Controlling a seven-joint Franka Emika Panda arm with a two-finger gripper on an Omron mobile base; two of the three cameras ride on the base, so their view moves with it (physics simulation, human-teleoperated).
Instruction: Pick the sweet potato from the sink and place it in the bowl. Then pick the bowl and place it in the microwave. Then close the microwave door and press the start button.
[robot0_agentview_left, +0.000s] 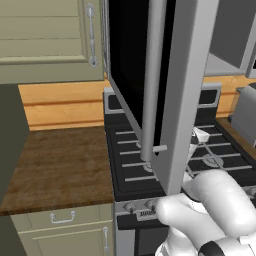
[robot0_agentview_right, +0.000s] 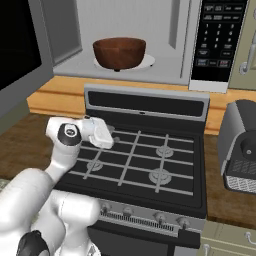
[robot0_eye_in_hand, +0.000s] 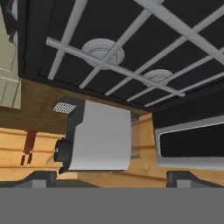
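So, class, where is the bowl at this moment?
In the right base view, the bowl sits inside the open microwave, above the stove, left of the keypad panel.

Both base views overlook the stove (robot0_agentview_right: 145, 160) from behind.

Light: even and flat, rendered, no single source to be told.
Brightness: moderate; pale cabinets (robot0_agentview_left: 45, 35) and white arm bright, stove (robot0_agentview_right: 140, 160) near black.
Shadows: soft, faint under the bowl (robot0_agentview_right: 120, 52) inside the microwave (robot0_agentview_right: 150, 45); dark at 9 o'clock in the left base view.
Glare: none on the microwave door (robot0_agentview_left: 150, 75); glass uniformly black.
Sharpness: coarse, low resolution, edges jagged; burner grates softly blurred in the hand view.
Distortion: none noticeable at the edges.
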